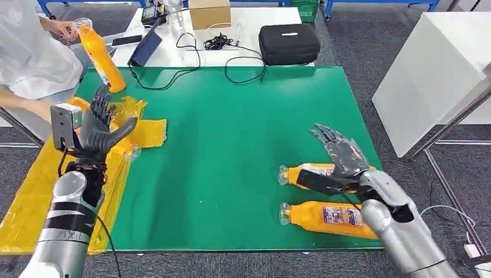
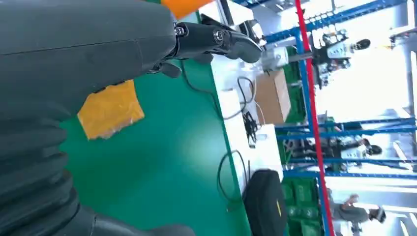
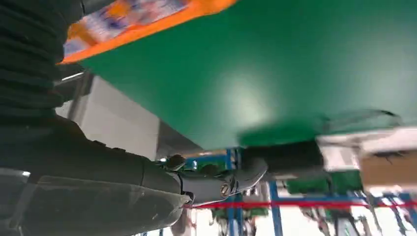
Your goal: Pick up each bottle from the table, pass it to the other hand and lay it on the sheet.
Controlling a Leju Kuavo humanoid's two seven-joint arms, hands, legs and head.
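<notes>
Two orange bottles lie on their sides at the right of the green table, one farther point(image 1: 306, 173) and one nearer point(image 1: 325, 216). My right hand point(image 1: 340, 154) hovers over the farther bottle with fingers spread, holding nothing; its black wrist-camera mount crosses in front of that bottle. The right wrist view shows an orange bottle point(image 3: 147, 14) close beside the hand point(image 3: 216, 181). My left hand point(image 1: 101, 131) is raised over the yellow sheet point(image 1: 149, 132) at the table's left, fingers apart and empty. A clear cap point(image 1: 134, 153) pokes out beside it on the sheet. The left wrist view has the fingers point(image 2: 216, 38) above the sheet point(image 2: 111, 110).
At the far left a person's hand holds a third orange bottle point(image 1: 101, 55) tilted over the table corner. Behind the green mat lie cables point(image 1: 191, 55), a black case point(image 1: 288, 43), a cardboard box point(image 1: 209, 14) and a phone. A white cabinet point(image 1: 440, 75) stands at the right.
</notes>
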